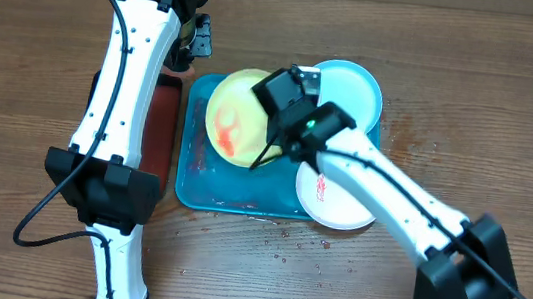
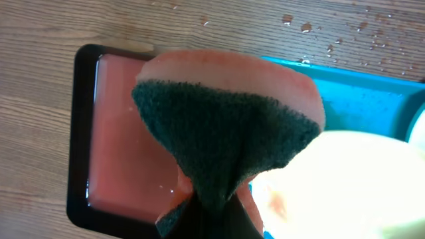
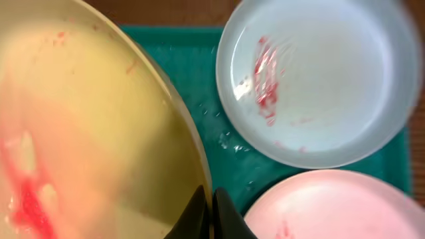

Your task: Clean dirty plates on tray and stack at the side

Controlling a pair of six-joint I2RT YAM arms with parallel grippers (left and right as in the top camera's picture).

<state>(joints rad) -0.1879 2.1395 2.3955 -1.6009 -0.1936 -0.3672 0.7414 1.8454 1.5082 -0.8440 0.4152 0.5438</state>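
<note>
Yellow-green plate (image 3: 86, 119) held above turquoise tray (image 1: 197, 187); rim pinched by right claw (image 3: 207, 211), apparently tilting face for scrubbing; left claw (image 2: 206, 222) clamps sponge (image 2: 226, 119) over red tray (image 2: 119, 146), holding it still.

Watching from above, the right arm (image 1: 383, 188) sits over the middle of the turquoise tray (image 1: 231, 194). So the yellow-green plate (image 1: 235, 116) on its tray-centre side is covered. The red tray (image 1: 161, 122), just left of the turquoise tray, is mostly under the left arm (image 1: 128, 83). On the left wrist cam the sponge (image 2: 226, 126) swallows the left gripper (image 2: 207, 224). The pale plate (image 2: 345, 186) over the turquoise tray is pure blur, can't tell which one. The white plate (image 3: 332, 206) runs off the bottom of the right wrist cam.
</note>
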